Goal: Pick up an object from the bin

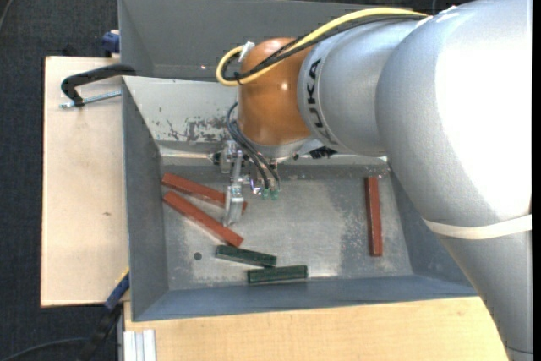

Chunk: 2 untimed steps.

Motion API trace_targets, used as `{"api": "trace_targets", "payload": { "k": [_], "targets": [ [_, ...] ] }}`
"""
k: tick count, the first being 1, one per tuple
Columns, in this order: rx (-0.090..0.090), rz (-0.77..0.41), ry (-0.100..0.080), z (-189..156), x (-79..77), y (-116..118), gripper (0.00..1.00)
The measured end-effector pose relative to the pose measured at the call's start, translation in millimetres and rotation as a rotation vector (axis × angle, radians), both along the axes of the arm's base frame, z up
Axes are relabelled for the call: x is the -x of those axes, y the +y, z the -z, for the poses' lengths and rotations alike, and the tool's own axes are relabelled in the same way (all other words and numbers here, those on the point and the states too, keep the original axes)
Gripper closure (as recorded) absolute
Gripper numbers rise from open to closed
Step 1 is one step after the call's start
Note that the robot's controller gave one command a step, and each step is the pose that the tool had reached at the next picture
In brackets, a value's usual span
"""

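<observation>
My gripper (234,200) hangs low over the left half of the bin floor, under the orange wrist cover. Its metal fingers point down just above two red-brown bars. The upper red-brown bar (191,187) lies slanted at the left, its right end beside the fingertip. The lower red-brown bar (201,217) runs diagonally down to the right, and its right part passes under the fingers. Nothing shows between the fingers.
Two dark green bars lie near the front wall, one (245,255) slanted and one (277,273) flat. A third red-brown bar (374,216) lies upright along the right side. The arm covers the bin's right rear.
</observation>
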State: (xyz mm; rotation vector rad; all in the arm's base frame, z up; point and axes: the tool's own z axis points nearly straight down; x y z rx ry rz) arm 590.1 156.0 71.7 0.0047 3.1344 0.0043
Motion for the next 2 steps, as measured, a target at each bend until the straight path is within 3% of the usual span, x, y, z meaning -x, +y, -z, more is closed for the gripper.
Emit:
{"api": "trace_targets", "payload": {
  "k": [1,2],
  "targets": [
    [0.001,0.003,0.001,0.2,0.0,-2.1,1.0],
    [-0.002,0.008,-0.009,-209.5,4.4,-17.3,1.0]
  ]
}}
